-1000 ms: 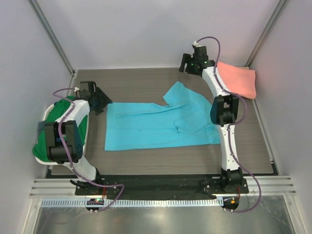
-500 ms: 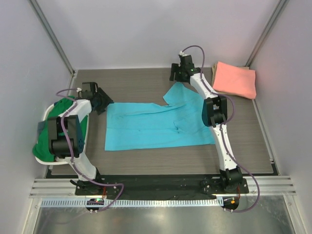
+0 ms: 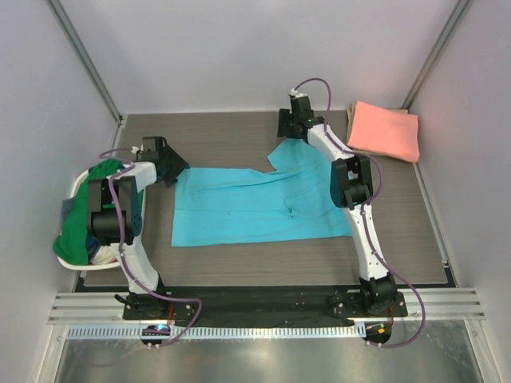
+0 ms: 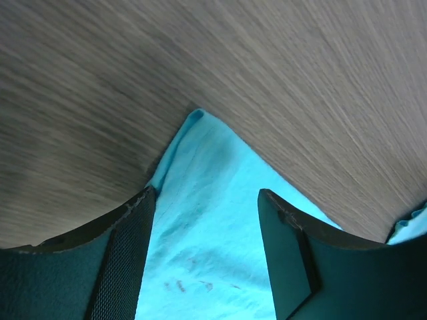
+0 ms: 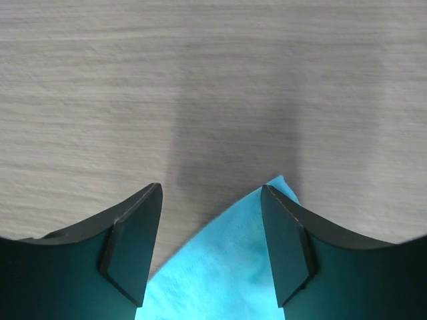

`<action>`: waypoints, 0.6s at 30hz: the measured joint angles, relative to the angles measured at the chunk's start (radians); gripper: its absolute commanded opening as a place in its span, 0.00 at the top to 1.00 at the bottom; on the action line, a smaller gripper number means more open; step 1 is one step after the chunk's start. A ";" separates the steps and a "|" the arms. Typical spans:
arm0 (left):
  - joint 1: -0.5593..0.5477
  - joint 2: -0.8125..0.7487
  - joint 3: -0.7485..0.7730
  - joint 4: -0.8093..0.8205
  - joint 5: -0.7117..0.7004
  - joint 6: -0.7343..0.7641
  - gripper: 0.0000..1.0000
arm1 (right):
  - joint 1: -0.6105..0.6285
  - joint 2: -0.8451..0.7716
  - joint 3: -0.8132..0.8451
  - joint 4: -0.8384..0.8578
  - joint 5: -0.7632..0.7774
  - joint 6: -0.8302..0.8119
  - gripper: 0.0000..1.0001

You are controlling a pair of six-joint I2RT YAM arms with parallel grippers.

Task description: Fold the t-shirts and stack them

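Note:
A sky-blue t-shirt [image 3: 255, 201] lies spread flat in the middle of the table. My left gripper [image 3: 170, 167] is open at its far-left corner; in the left wrist view [image 4: 207, 253] that corner [image 4: 197, 153] lies between the open jaws. My right gripper [image 3: 289, 132] is open at the shirt's far sleeve tip; in the right wrist view [image 5: 212, 247] the tip [image 5: 230, 267] lies at the right finger's end. A folded salmon-pink t-shirt [image 3: 385, 130] lies at the far right. A green t-shirt [image 3: 88, 215] sits in the white basket [image 3: 77, 185] on the left.
The basket stands at the table's left edge, close behind my left arm. The enclosure's white walls stand on three sides. A black rail [image 3: 255, 299] runs along the near edge by the arm bases.
My right gripper has moved slightly left and down to the blue shirt's sleeve tip. My left gripper has moved slightly right, onto the shirt's far-left corner.

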 measured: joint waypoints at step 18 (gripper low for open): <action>-0.032 0.010 0.001 0.048 -0.056 -0.002 0.36 | -0.003 -0.203 -0.364 0.148 0.179 -0.020 0.21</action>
